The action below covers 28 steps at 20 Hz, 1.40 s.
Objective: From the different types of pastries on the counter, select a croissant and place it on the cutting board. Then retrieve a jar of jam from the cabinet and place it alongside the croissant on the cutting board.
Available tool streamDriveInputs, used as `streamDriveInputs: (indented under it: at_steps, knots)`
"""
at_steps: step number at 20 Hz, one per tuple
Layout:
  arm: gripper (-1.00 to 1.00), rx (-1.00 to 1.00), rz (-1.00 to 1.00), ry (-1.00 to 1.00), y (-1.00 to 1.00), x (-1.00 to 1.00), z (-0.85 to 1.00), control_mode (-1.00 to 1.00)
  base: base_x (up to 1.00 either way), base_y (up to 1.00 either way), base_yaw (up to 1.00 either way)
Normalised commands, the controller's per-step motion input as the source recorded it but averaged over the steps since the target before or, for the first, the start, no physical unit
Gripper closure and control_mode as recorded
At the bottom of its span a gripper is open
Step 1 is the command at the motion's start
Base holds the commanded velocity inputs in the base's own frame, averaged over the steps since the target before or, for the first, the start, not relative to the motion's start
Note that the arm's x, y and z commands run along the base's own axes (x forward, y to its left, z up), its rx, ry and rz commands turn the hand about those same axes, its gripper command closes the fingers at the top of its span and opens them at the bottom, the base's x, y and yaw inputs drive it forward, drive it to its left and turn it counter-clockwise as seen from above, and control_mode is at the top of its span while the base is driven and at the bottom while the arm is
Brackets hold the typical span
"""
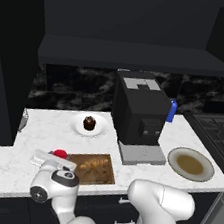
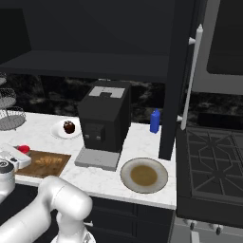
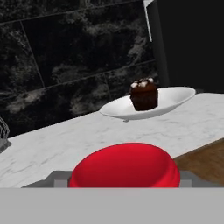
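The hand (image 1: 52, 158) is hovering low at the left end of the cutting board (image 1: 106, 171), with the jar of jam (image 1: 60, 153) right at its fingers; the red lid is showing just beyond the white wrist. In the hand view the lid (image 3: 125, 166) is sitting close between the finger tips, but whether the fingers are gripping it or standing slightly off it I cannot tell. The croissant (image 1: 92, 165) is lying on the board, to the right of the jar. Behind the board, the cupcake (image 1: 89, 123) is resting on a white plate (image 1: 76, 126) on the worktop (image 1: 6, 160). The coffee machine (image 1: 140, 115) is standing right of the board.
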Motion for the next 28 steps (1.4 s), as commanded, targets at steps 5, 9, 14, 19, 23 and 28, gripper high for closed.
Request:
streamDriveInputs:
  at_steps: [5, 9, 14, 19, 23, 28]
  knots:
    - [-1.00, 0.00, -0.03, 0.00, -0.03, 0.00, -0.41, -1.00, 0.00, 0.00, 0.00]
    - [-1.00, 0.00, -0.01, 0.00, 0.00, -0.03, -0.39, -1.00, 0.00, 0.00, 0.00]
    - [-1.00, 0.02, -0.03, -0.14, -0.10, -0.56, 0.03, -1.00, 0.00, 0.00, 0.00]
    - [-1.00, 0.04, -0.01, -0.23, -0.16, -0.87, 0.21, -1.00, 0.00, 0.00, 0.00]
    - [-1.00, 0.04, -0.01, -0.18, -0.15, -0.61, 0.16, -1.00, 0.00, 0.00, 0.00]
    - [-1.00, 0.06, -0.01, -0.26, -0.16, -0.76, 0.58, -1.00, 0.00, 0.00, 0.00]
